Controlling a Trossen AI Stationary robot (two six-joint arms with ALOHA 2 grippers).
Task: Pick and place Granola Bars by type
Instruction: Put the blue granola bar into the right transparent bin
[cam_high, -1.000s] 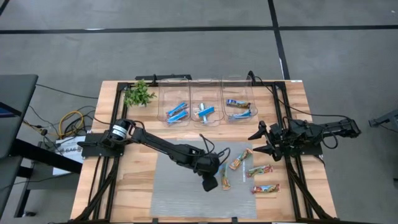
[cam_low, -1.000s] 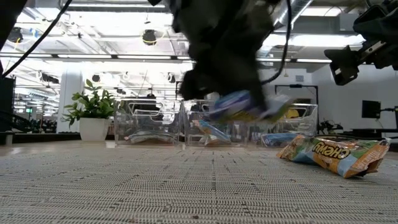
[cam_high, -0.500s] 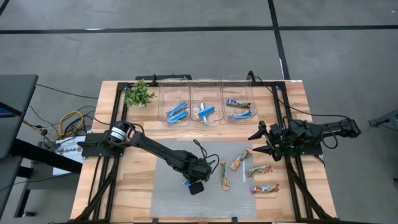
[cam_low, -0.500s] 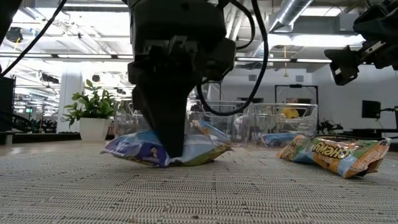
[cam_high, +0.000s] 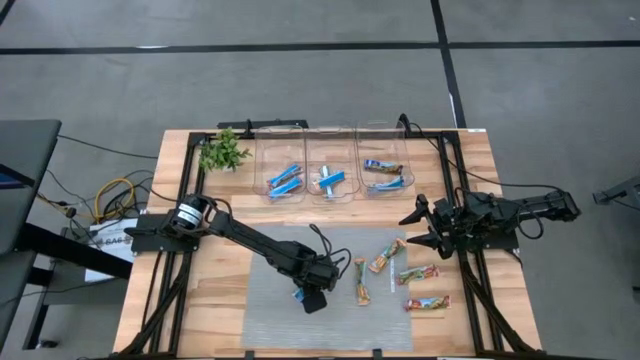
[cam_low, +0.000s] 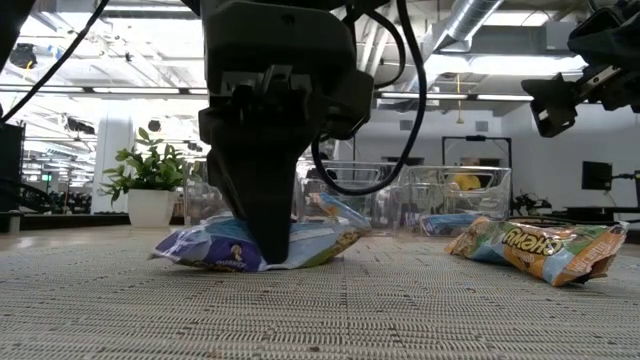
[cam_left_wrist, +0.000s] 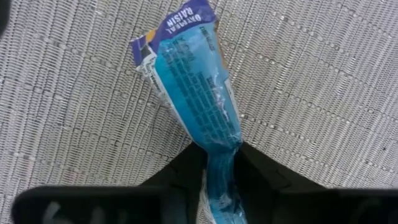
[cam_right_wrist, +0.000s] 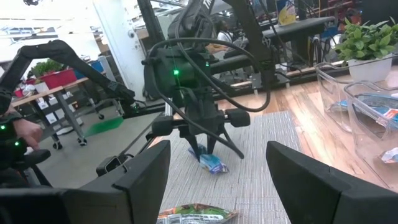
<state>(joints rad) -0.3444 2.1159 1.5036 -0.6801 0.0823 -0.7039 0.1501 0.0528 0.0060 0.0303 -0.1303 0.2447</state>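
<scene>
Granola bar in crinkled bright blue foil wrapper (cam_left_wrist: 198, 93) lay flat on the grey woven mat (cam_high: 270, 315), its middle pinched between the left gripper (cam_left_wrist: 219, 163) jaws, clamped on the wrapper. Left wrist view showed glossy, wrinkled foil with white print, flat sealed end pointing away from the fingers (cam_left_wrist: 180, 171). In the low view the same bar (cam_low: 215, 248) sagged onto the mat under the dark gripper (cam_low: 268, 235). High view put the left gripper (cam_high: 313, 298) near the mat's middle, left of the loose bars.

Four tan/orange foil-wrapped bars with green and red marks (cam_high: 386, 256) lay to the right, two on the mat and two on the bare wood beside it, apart from each other; one showed close in the low view (cam_low: 540, 248), puffy and creased.

Three clear plastic rectangular bins (cam_high: 331, 152) stood in a row at the tabletop's far edge. Left (cam_high: 285, 180) and middle (cam_high: 327, 181) bins held blue bars, the right bin held mixed-looking bars (cam_high: 385, 174), type hard to tell. Small green leafy plant in a white pot (cam_low: 150, 185) stood beside the left bin.

Right gripper (cam_high: 416, 227) hovered at the tabletop's right edge, jaws apart, holding nothing. Light wooden slatted tabletop (cam_high: 215, 275) with black frame rails. Grey floor around; open workshop room with benches behind, a person's hand (cam_right_wrist: 22, 132) at the edge of the right wrist view.
</scene>
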